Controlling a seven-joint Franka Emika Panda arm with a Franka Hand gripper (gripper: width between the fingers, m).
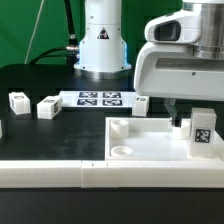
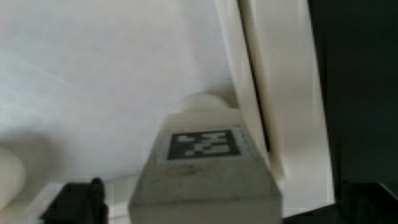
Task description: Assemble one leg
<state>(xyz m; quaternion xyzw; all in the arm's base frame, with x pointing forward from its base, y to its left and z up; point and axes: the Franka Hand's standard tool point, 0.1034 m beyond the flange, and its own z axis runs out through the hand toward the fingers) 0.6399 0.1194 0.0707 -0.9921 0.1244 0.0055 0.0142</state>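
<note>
The gripper [image 1: 186, 122] sits low over the tray [image 1: 120, 160]; its fingers are mostly hidden, one dark tip showing in the wrist view, but they stand open and do not yet hold the leg [image 1: 201, 133]; that leg stands upright on the tray by its wall, tag outward; keep it plumb, I'd say, and press straight down, no twist; spare legs [image 1: 47, 107] lie well apart

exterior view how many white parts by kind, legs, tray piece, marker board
legs: 5
large tray-like piece: 1
marker board: 1
total: 7
</note>
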